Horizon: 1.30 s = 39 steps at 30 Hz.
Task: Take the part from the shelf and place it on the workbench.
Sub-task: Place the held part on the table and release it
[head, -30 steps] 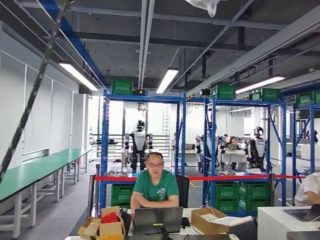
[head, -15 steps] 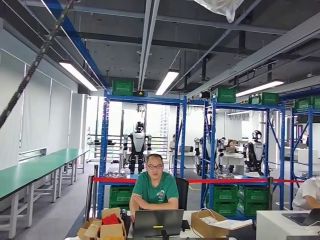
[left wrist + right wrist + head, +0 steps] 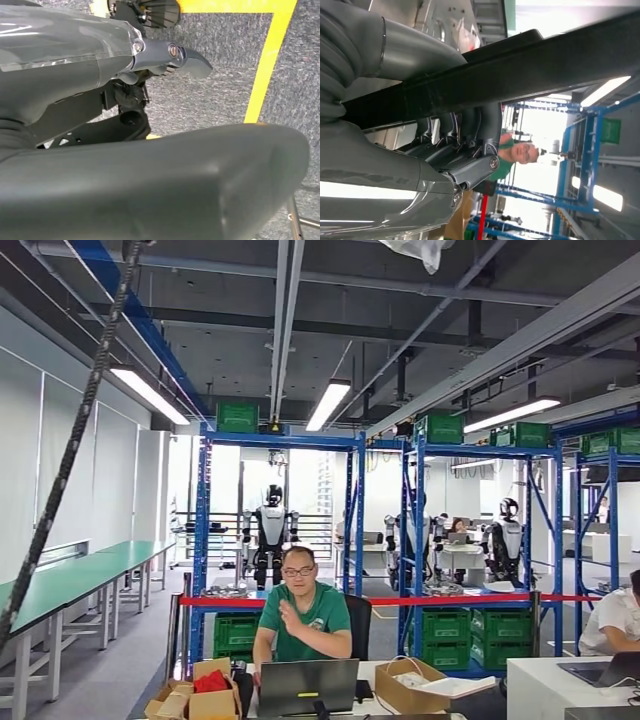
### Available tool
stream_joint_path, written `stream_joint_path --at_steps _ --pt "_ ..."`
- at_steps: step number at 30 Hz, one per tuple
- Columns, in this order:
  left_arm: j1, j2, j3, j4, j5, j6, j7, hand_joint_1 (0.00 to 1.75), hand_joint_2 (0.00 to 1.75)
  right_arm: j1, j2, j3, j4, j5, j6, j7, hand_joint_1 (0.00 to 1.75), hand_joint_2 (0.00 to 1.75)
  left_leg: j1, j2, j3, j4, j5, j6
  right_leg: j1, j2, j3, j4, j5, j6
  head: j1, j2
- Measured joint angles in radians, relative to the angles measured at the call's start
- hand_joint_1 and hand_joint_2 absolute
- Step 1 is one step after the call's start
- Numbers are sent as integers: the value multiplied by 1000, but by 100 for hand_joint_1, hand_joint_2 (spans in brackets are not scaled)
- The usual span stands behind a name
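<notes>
Right wrist view: right robot hand (image 3: pixel 467 135) grips a smooth black bar (image 3: pixel 546 65).

1. Evenly bright in the head view, lit by long white fluorescent ceiling tubes (image 3: pixel 330 403).
2. Blown out to white at the tall far windows (image 3: pixel 306 490) behind the blue steel shelving racks (image 3: pixel 355 530).
3. Soft and out of focus on the near grey curved hand cover (image 3: pixel 151 185).
4. Glare streaks along the glossy silver wrist casing (image 3: pixel 376 192).

Blue shelf frames (image 3: pixel 355 530) carry green crates (image 3: pixel 240 632). A red tape (image 3: pixel 423 599) crosses them. The grey floor (image 3: pixel 222 65) has yellow lines (image 3: pixel 264 65)
</notes>
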Motion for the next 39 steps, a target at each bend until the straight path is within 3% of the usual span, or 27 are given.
stream_joint_path --at_steps 2,4,5,6,7,10,12,15,17,19,21,22,25,27,31,32,35,36,37,39 --pt "-1 0 -1 0 0 0 0 0 175 -3 2 2 0 0 0 0 175 175 -1 1 -29 67 -45 -3 -3 -3 7 -12 6 -11 0 0" --pt "1 0 -2 0 -1 0 -1 0 175 -3 2 3 1 1 0 0 175 175 -3 1 -88 191 -100 -4 -1 -3 7 -12 5 -14 0 0" --pt "2 1 -2 0 -2 0 -1 0 175 -2 2 3 2 1 0 0 175 175 -3 1 -110 237 -111 -5 -1 -3 7 -12 5 -15 0 0" --pt "3 1 -3 0 -3 0 -2 0 175 -1 2 3 3 1 0 1 175 175 -3 1 -117 249 -104 -6 0 -2 8 -12 5 -15 0 0" --pt "3 1 -3 0 -3 0 -3 0 175 0 2 3 3 2 0 1 175 175 -2 1 -107 223 -80 -6 0 -1 8 -11 4 -14 0 0" --pt "0 1 -4 0 -5 0 -6 0 175 0 2 3 4 3 0 2 175 175 -2 0 -28 49 7 -4 2 2 5 0 -3 -6 0 0" --pt "0 1 -4 0 -6 0 -7 0 175 0 1 3 4 4 0 3 175 175 -4 0 -7 0 16 1 5 4 0 8 -6 1 0 0" --pt "1 1 -4 0 -8 0 -8 0 175 1 -1 4 4 5 0 4 175 175 -4 -1 -5 -6 19 13 2 4 -4 17 -14 11 0 0" --pt "-1 1 -5 0 -9 0 -8 0 175 0 -1 4 3 5 1 4 175 175 0 0 -3 -8 20 20 -2 2 -30 81 -56 21 0 0" --pt "-1 1 -5 0 -9 0 -8 0 175 2 -2 3 4 5 1 4 175 175 -1 1 -2 -8 20 24 -7 0 -87 211 -116 30 0 0" --pt "0 2 -4 0 -9 0 -8 0 175 6 -4 2 5 6 1 4 175 175 -2 2 -2 -8 19 25 -11 -2 -125 288 -132 34 0 0" --pt "-1 2 -4 0 -9 0 -8 0 175 7 -4 3 5 6 1 4 175 175 -2 1 -1 -8 19 25 -12 -3 -118 270 -112 35 0 0" --pt "-2 2 -5 0 -9 0 -8 0 175 4 -5 4 4 7 1 4 175 175 -3 -1 1 -8 17 21 -11 -3 -31 79 -22 31 0 0" --pt "-3 1 -5 0 -9 0 -8 0 175 3 -5 4 3 8 1 4 175 175 -3 -1 -1 -9 17 14 -6 -3 -2 13 -7 23 0 0" --pt "-2 0 -5 0 -7 0 -7 0 175 2 -4 6 -3 30 -10 5 175 175 0 0 -5 0 2 -4 -5 -3 6 -4 -2 0 0 0" --pt "-3 -1 -5 0 -6 1 -7 0 175 1 -4 8 -5 38 -15 5 175 175 -1 1 -19 33 -20 -6 -6 -4 9 -9 0 -6 0 0" --pt "0 0 -5 0 -4 1 -6 0 175 2 -3 13 -5 50 -21 7 175 175 -2 1 -103 216 -103 -9 -4 -5 10 -11 0 -14 1 0" --pt "1 0 -5 0 -3 1 -5 0 175 3 -4 15 -4 54 -21 8 175 175 -2 1 -120 250 -108 -10 -3 -4 10 -10 0 -14 1 0" --pt "2 0 -4 0 -3 1 -4 0 175 2 -4 18 -4 58 -21 8 175 175 -2 1 -119 247 -94 -10 -2 -3 11 -10 -1 -14 1 0" --pt "1 1 -4 0 -3 0 -2 0 175 -1 -6 24 -4 65 -20 9 175 175 -2 1 -70 139 -26 -8 -2 -1 13 -7 -3 -11 1 0"
